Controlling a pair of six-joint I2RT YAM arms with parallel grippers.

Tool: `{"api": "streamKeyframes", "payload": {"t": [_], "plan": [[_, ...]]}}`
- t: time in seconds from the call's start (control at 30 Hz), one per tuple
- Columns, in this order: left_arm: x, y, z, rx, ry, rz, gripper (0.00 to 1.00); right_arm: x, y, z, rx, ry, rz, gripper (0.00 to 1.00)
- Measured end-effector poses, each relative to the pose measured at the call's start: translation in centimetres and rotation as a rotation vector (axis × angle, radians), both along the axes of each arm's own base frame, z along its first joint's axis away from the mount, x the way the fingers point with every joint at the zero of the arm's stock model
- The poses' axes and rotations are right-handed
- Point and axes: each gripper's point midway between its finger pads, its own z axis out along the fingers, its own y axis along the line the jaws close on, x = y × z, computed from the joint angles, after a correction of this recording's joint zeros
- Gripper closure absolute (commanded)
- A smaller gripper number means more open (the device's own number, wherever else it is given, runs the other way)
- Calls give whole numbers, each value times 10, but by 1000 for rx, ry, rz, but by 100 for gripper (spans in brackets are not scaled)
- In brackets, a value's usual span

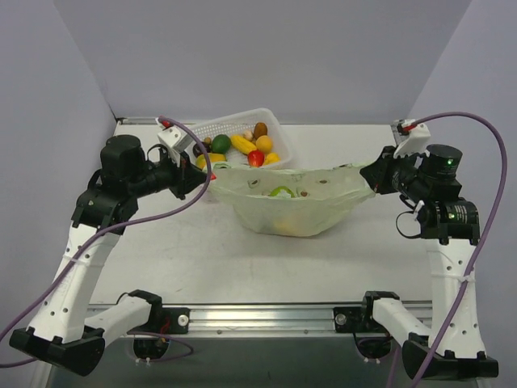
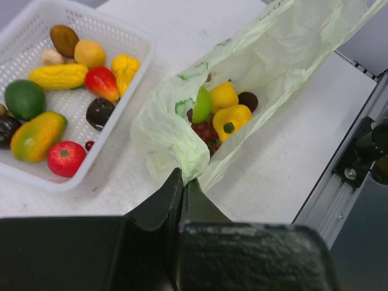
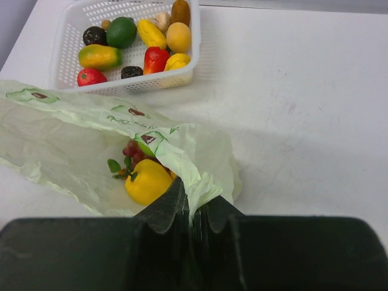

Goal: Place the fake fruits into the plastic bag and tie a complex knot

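Observation:
The pale-green plastic bag (image 1: 295, 202) hangs stretched between my two grippers above the table middle. My left gripper (image 1: 202, 183) is shut on the bag's left end (image 2: 173, 142). My right gripper (image 1: 373, 176) is shut on its right end (image 3: 203, 182). Inside the bag lie several fake fruits: yellow peppers (image 2: 230, 118), a green piece (image 2: 202, 104), red grapes (image 2: 203, 130) and a dark fruit (image 2: 247, 100); a yellow pepper (image 3: 147, 180) also shows in the right wrist view. More fake fruits (image 1: 242, 145) lie in the white basket.
The white perforated basket (image 1: 275, 127) stands at the back, just behind the bag, holding several fruits such as a green one (image 2: 24, 99), a red one (image 2: 65, 157) and a brown one (image 2: 63, 39). A metal rail (image 1: 266, 315) runs along the table's near edge.

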Motion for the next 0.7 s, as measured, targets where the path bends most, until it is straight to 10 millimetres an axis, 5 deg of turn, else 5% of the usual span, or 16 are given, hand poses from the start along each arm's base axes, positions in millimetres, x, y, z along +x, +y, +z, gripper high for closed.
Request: {"api": "streamKeyframes", "payload": {"t": [0.13, 0.3, 0.4, 0.47, 0.6, 0.7], "plan": [[4, 0, 17, 2, -59, -8, 100, -1, 4, 3, -3, -15, 34, 100], [14, 1, -7, 55, -29, -10, 100, -2, 8, -37, -23, 84, 91, 100], [15, 4, -9, 73, -20, -5, 100, -5, 12, -44, -12, 119, 120, 100], [13, 6, 7, 65, -40, -3, 100, -7, 15, -30, -3, 99, 130, 100], [-1, 6, 70, 3, -180, -17, 100, -14, 24, 14, 36, -10, 161, 100], [-19, 12, 91, -22, -243, -11, 100, -25, 33, 28, 66, -43, 186, 100]]}}
